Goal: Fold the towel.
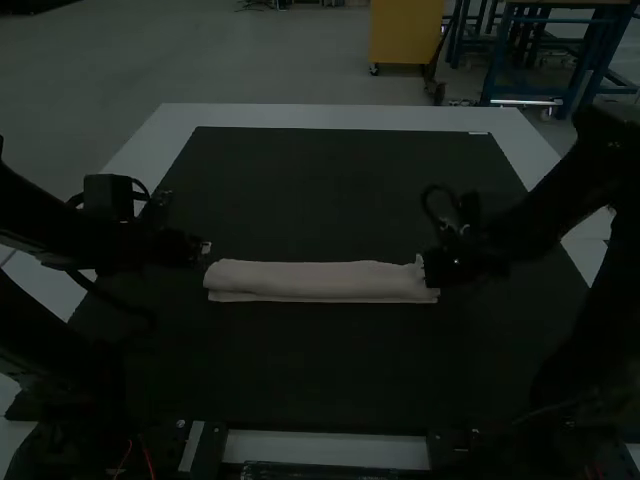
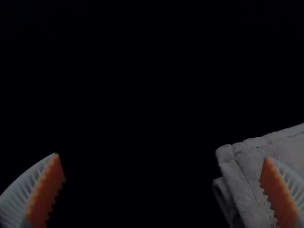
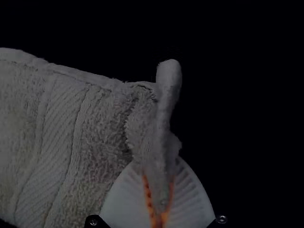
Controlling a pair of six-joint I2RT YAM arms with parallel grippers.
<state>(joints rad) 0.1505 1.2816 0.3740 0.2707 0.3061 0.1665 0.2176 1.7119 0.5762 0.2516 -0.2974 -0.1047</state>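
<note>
One towel [image 1: 315,280], pale and folded into a long narrow strip, lies crosswise on the dark mat [image 1: 330,200] covering much of the white table [image 1: 340,117], its layered edge toward your arms' bases. Your right claw [image 1: 424,270] is at the strip's right end, pinching a raised ridge of cloth between its orange pads [image 3: 149,197]. Your left claw [image 1: 205,248] is spread wide just beside the left end, one finger [image 2: 278,192] overlapping the folded corner in its wrist view; contact there, you cannot tell.
</note>
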